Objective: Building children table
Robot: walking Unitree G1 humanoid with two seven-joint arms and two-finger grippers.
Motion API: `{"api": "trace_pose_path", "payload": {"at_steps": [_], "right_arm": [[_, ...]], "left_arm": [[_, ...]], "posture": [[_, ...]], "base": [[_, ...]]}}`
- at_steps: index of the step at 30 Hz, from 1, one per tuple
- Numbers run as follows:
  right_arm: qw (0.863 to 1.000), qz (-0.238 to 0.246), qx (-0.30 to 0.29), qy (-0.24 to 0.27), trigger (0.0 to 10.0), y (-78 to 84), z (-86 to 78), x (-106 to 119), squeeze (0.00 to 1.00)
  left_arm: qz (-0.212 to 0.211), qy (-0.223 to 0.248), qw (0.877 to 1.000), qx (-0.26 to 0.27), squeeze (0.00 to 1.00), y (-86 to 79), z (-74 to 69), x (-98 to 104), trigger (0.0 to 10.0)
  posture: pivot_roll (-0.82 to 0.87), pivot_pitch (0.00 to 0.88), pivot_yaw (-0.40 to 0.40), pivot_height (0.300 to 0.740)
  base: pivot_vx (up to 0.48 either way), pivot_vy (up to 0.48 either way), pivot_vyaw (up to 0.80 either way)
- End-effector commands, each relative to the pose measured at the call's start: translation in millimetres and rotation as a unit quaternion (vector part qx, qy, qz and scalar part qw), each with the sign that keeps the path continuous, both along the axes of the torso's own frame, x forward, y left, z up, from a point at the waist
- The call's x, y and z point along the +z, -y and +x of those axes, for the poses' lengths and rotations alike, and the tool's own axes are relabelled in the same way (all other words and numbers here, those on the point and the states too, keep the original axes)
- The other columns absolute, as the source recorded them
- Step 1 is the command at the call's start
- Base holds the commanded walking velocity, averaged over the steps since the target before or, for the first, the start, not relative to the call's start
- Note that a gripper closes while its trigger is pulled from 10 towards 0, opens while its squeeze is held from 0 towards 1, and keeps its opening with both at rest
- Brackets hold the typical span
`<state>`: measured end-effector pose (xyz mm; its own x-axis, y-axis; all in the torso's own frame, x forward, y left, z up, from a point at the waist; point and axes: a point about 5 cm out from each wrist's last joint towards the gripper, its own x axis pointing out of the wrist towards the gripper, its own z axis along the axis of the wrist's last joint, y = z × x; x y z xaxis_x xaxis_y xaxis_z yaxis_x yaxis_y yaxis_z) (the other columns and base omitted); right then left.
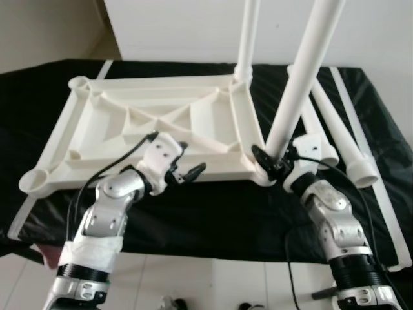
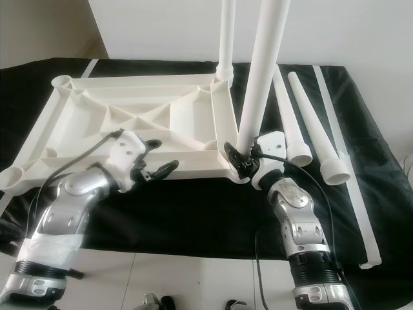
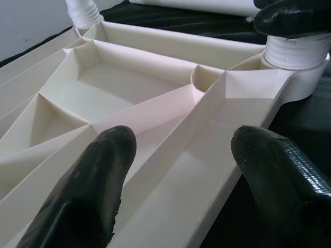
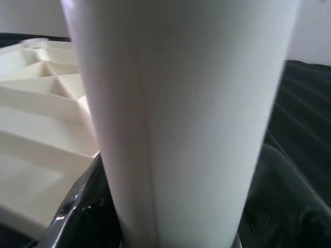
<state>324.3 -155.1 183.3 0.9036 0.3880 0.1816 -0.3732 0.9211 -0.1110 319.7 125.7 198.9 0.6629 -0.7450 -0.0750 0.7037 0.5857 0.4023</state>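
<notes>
The white tabletop lies upside down on the black cloth in front of me, its ribbed underside facing up and a round socket at each corner. One leg already stands upright in the far corner on my right. My right gripper is closed around the base of a second leg, which stands in the near right corner socket and leans slightly away from upright; in my right wrist view that leg is a broad white column with my dark fingers hugging its foot. My left gripper hovers over the near edge of the tabletop with its fingers spread apart and nothing between them; in the left wrist view the two black fingertips frame the tabletop's long near rib, with the threaded collar of the held leg at the far corner. Two spare legs lie side by side on the cloth to my right, beside a thin white strip running along the cloth.
</notes>
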Motion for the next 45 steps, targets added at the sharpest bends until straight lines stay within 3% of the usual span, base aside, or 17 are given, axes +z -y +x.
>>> {"api": "trace_pose_path", "payload": {"at_steps": [1, 5, 7, 10, 12, 15, 24, 29, 30, 32, 33, 38, 41, 43, 44, 45], "right_arm": [[1.000, 0.004, -0.024, -0.011, 10.0, 0.7, -1.6, -4, 0.00], [0.997, 0.019, -0.068, -0.021, 10.0, -0.8, -2.1, -5, 0.00], [0.992, 0.035, -0.120, -0.037, 10.0, -7.9, -5.4, -11, 0.00], [0.991, 0.040, -0.123, -0.042, 10.0, -14.2, -7.8, -13, 0.00], [0.994, 0.031, -0.102, -0.032, 10.0, -24.2, -10.6, -12, 0.00], [0.997, 0.022, -0.074, -0.018, 10.0, -26.4, -11.3, -7, 0.00], [0.999, -0.043, 0.015, 0.002, 10.0, -8.5, -14.0, 0, 0.00], [0.998, -0.056, 0.019, -0.004, 10.0, -3.5, -11.8, -1, 0.00], [0.998, -0.059, 0.019, -0.005, 1.4, -1.7, -10.6, -2, 0.00], [0.998, -0.059, 0.019, -0.005, 1.4, -1.7, -10.6, -2, 0.00], [0.998, -0.058, 0.019, -0.006, 0.0, -0.2, -9.7, -3, 0.00], [0.997, -0.076, -0.011, -0.019, 0.0, 5.2, -5.1, -8, 0.00], [0.997, -0.070, -0.022, -0.022, 0.0, 5.6, -4.4, -8, 0.00], [0.996, -0.043, -0.070, -0.036, 0.0, 7.0, -2.0, -9, 0.00], [0.992, -0.013, -0.117, -0.049, 4.0, 5.6, -0.9, -11, 0.00], [0.991, -0.009, -0.127, -0.050, 4.0, 4.7, -1.0, -12, 0.00]], "left_arm": [[0.001, 0.000, 1.000, 0.008, 0.00, 0.7, -1.9, -3, 10.0], [0.002, 0.000, 1.000, 0.008, 0.00, 0.3, -2.0, -3, 10.0], [0.002, 0.000, 1.000, 0.010, 0.00, -0.3, -2.4, -3, 10.0], [0.002, 0.000, 1.000, 0.010, 0.00, -0.4, -2.6, -3, 10.0], [0.000, -0.001, 1.000, 0.011, 0.00, 0.2, -2.5, -3, 10.0], [0.000, -0.002, 1.000, 0.009, 0.00, 1.4, -2.4, -3, 10.0], [0.001, 0.001, 1.000, 0.006, 0.00, 2.8, -1.3, -3, 10.0], [0.001, 0.002, 1.000, 0.007, 0.00, 2.4, -1.1, -2, 10.0], [0.000, 0.002, 1.000, 0.009, 0.00, 1.9, -0.9, -2, 10.0], [0.000, 0.002, 1.000, 0.009, 0.00, 1.9, -0.9, -2, 10.0], [0.000, 0.002, 1.000, 0.010, 0.00, 1.5, -0.9, -2, 10.0], [-0.001, 0.002, 1.000, 0.013, 0.00, 0.0, -0.8, -2, 10.0], [-0.001, 0.003, 1.000, 0.014, 0.00, -0.4, -0.9, -2, 10.0], [0.000, 0.003, 1.000, 0.015, 0.00, -1.2, -1.1, -1, 10.0], [0.000, 0.004, 1.000, 0.015, 0.00, -1.6, -1.1, -1, 10.0], [0.001, 0.004, 1.000, 0.015, 0.00, -1.6, -1.0, -1, 10.0]], "posture": [[-0.06, 0.171, 0.047, 0.740], [-0.06, 0.171, 0.045, 0.740], [-0.06, 0.170, 0.041, 0.740], [-0.06, 0.170, 0.040, 0.740], [-0.06, 0.168, 0.045, 0.740], [-0.06, 0.167, 0.048, 0.740], [-0.07, 0.166, 0.043, 0.740], [-0.07, 0.168, 0.042, 0.740], [-0.07, 0.170, 0.041, 0.740], [-0.07, 0.170, 0.041, 0.740], [-0.06, 0.170, 0.040, 0.740], [-0.06, 0.169, 0.039, 0.740], [-0.06, 0.169, 0.040, 0.740], [-0.06, 0.169, 0.041, 0.740], [-0.06, 0.167, 0.043, 0.740], [-0.06, 0.168, 0.043, 0.740]], "base": [[0.000, 0.000, 0.00], [0.000, 0.000, 0.00], [0.000, 0.000, 0.00], [0.000, 0.000, 0.00], [0.000, 0.000, 0.00], [0.000, 0.000, 0.00], [0.000, 0.000, 0.00], [0.000, 0.000, 0.00], [0.000, 0.000, 0.00], [0.000, 0.000, 0.00], [0.000, 0.000, 0.00], [0.000, 0.000, 0.00], [0.000, 0.000, 0.00], [0.000, 0.000, 0.00], [0.000, 0.000, 0.00], [0.000, 0.000, 0.00]]}}
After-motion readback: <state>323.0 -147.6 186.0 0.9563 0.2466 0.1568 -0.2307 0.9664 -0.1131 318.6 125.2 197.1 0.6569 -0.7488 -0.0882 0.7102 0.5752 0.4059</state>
